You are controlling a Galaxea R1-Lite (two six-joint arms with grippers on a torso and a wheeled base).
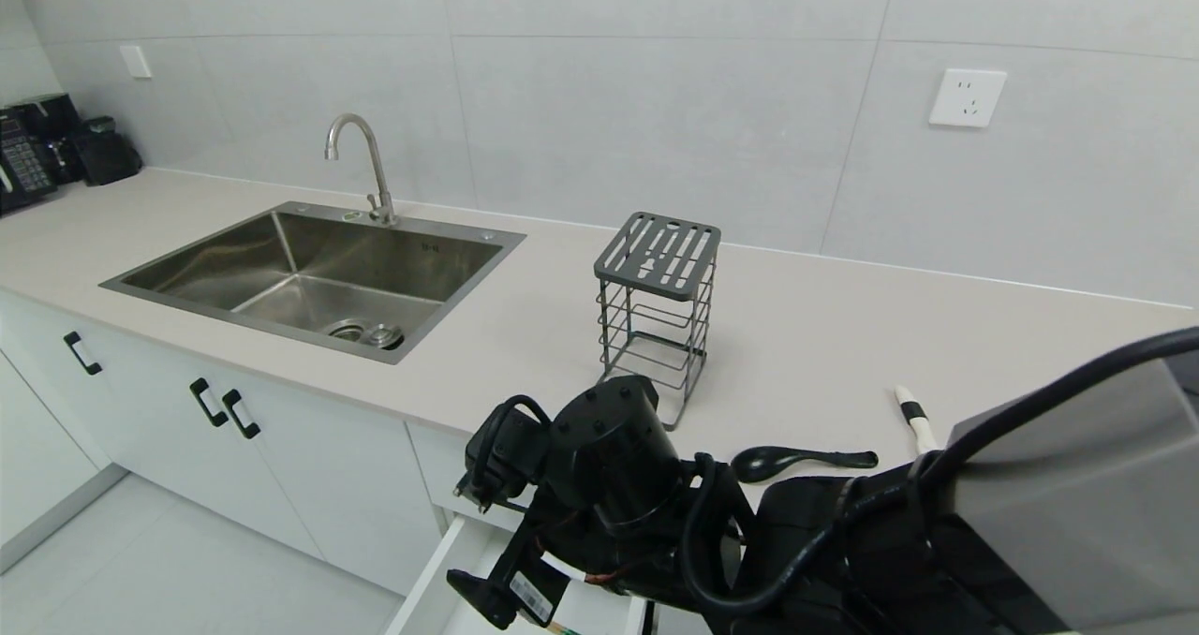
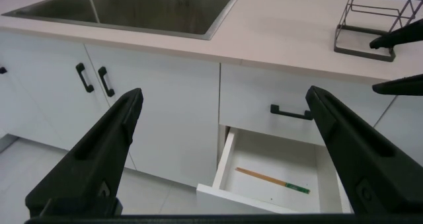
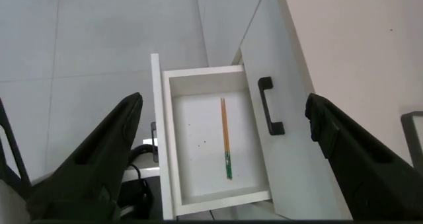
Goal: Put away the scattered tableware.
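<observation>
A black spoon [image 1: 801, 462] lies on the counter [image 1: 806, 345] near its front edge. Beside it is a white utensil with a black band [image 1: 913, 417]. Below the counter a white drawer [image 3: 157, 131] stands pulled out, with a pair of wooden chopsticks [image 3: 226, 141] on its floor. My right gripper [image 3: 223, 102] hangs open above that drawer, nothing between its fingers; in the head view the right gripper [image 1: 492, 593] sits just in front of the counter edge. My left gripper [image 2: 225, 92] is open and empty, lower down, facing the cabinet fronts and the drawer [image 2: 221, 164] with the chopsticks [image 2: 271, 180].
A dark wire rack [image 1: 656, 307] stands mid-counter, just behind my right arm. A steel sink [image 1: 253, 321] with a faucet [image 1: 361, 162] is set in to the left. Black appliances [image 1: 37, 148] sit at the far left. A shut drawer with a black handle [image 2: 291, 112] is above the open one.
</observation>
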